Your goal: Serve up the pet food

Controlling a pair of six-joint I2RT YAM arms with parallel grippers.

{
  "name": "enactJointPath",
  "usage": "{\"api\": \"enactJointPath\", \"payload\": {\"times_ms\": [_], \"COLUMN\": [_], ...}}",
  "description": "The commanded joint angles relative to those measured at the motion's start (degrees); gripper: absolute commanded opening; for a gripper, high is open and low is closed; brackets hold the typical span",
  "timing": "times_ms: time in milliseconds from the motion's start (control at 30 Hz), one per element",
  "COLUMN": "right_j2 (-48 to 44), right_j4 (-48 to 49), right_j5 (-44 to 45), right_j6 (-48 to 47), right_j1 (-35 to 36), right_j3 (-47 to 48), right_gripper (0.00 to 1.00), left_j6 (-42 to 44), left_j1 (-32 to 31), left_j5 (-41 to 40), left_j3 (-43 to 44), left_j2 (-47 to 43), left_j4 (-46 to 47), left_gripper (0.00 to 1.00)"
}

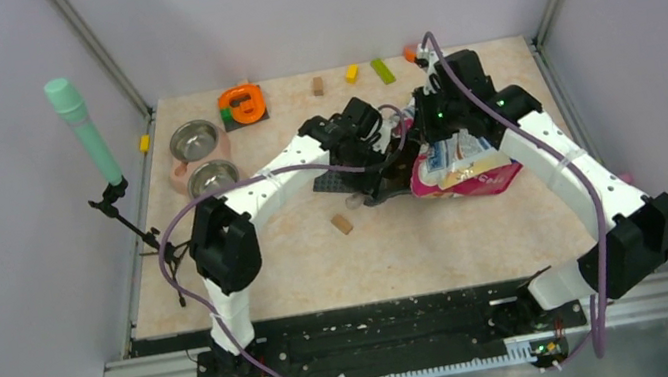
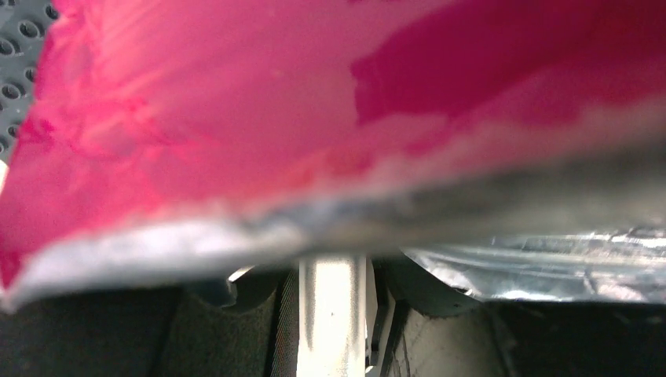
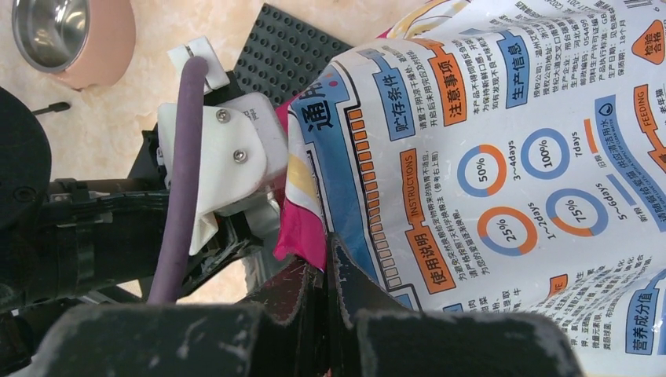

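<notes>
My right end effector [image 3: 326, 263] clenches the glossy pink-and-blue pet food bag [image 1: 465, 174], frame centre; the left end effector [image 1: 393, 160] grips a scoop's handle.

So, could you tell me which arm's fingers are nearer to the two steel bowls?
Left. The left fingers are at the cat food bag's left edge, on the side facing the steel bowls; the right fingers pinch the bag farther right.

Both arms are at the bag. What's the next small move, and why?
Probably move the scoop in the left gripper at the bag's open mouth, to get food out. The right gripper is shut on the bag, and the left is closed on the scoop's handle at the bag's mouth. The bag is already open.
</notes>
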Motion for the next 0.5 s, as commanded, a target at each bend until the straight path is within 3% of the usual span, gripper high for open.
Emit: {"api": "enactJointPath", "payload": {"times_ms": [0, 200, 467], "right_j2": [-1.75, -1.95, -2.40], "right_j4": [6.28, 6.75, 6.86], "right_j5": [-2.37, -2.57, -3.12], "right_j6": [2.06, 2.19, 2.28], "right_j1": [-0.41, -0.40, -0.37], "right_j3": [2.92, 2.53, 1.23], "right_gripper": [0.00, 0.00, 0.00], "left_j6": [-6.19, -10.76, -10.19], "left_j1": [-0.80, -0.90, -0.88], "left_j5": [-1.45, -3.29, -3.78], "left_j3": [-1.66, 0.89, -10.38], "left_j2": [3.10, 5.89, -0.14], "left_j4": [16.09, 26.22, 44.66], "left_gripper": [0.00, 0.00, 0.00]}}
